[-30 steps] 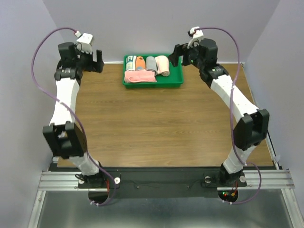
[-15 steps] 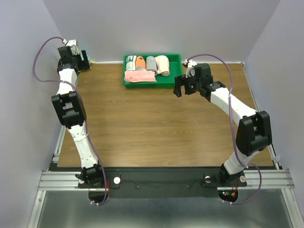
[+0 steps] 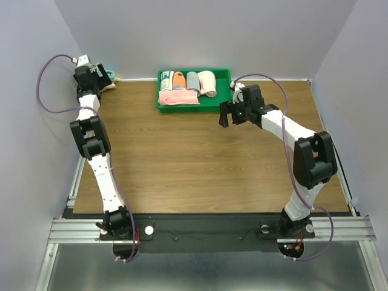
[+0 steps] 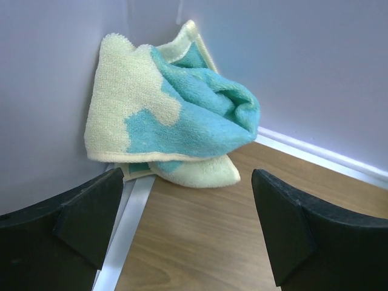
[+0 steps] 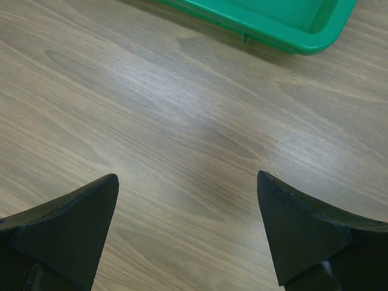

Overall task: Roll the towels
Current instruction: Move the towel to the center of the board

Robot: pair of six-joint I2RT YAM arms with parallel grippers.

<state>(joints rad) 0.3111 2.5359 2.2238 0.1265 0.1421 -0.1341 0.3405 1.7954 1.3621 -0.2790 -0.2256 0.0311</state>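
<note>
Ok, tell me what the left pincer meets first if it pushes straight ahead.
Probably the crumpled teal towel, bunched in the wall corner dead ahead of the open left pincer; depth is unclear.

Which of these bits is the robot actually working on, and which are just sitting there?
Part of the job:
teal towel, crumpled in the corner
peach towel, rolled, in the tray
left gripper, open, facing the teal towel

Just lying about:
the tray itself
grey roll, orange item and pink cloth in it
right gripper, open, holding nothing
</note>
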